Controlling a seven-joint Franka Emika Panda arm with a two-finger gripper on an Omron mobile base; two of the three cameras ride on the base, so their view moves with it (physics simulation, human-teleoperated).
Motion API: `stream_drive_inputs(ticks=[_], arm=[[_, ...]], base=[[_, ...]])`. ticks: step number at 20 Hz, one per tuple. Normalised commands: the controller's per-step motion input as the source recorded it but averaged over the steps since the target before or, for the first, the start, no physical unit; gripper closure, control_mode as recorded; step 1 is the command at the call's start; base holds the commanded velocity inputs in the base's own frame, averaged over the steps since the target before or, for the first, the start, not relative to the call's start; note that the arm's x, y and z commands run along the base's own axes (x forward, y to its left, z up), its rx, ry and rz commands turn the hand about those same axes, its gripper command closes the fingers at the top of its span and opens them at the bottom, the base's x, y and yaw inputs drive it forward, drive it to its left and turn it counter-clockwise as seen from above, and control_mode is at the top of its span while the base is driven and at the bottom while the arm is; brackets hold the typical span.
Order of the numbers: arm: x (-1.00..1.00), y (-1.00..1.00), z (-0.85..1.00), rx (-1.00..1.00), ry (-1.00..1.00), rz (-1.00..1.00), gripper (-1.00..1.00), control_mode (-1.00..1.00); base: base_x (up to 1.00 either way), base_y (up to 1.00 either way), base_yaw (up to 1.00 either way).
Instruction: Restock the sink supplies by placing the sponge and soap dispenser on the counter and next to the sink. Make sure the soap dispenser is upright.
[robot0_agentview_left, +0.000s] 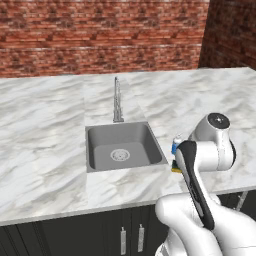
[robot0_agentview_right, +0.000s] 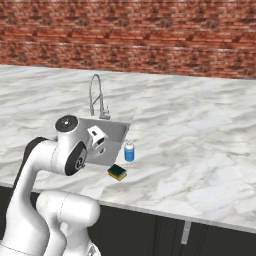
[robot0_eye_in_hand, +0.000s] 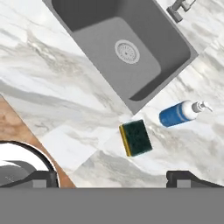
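Pincer (robot0_eye_in_hand: 111, 177) hangs spread over sponge (robot0_eye_in_hand: 136, 138) beside soap dispenser (robot0_eye_in_hand: 179, 113).

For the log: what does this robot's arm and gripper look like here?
The arm is glossy white with rounded, bulbous links and dark grey to black joint sections. A round black cap with a small pale centre mark closes one joint. No cables show. The gripper has two small, dark, blocky finger tips.

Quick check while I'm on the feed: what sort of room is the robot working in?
A kitchen, most likely: a marble counter over dark cabinet doors, a steel sink with a tall chrome tap, and a soap dispenser and sponge beside it.
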Motion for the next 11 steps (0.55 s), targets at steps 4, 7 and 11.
stream_drive_inputs(ticks=[4, 7, 11], arm=[[-0.15, 0.1, 0.0, 0.0, -0.01, -0.07, -1.0, -1.0], [-0.02, 0.09, 0.02, 0.0, 0.0, -0.03, -1.0, -1.0], [-0.01, 0.13, 0.12, 0.0, 0.0, -0.02, -1.0, -1.0]], base=[[0.0, 0.0, 0.0], [0.0, 0.0, 0.0], [0.0, 0.0, 0.0]])
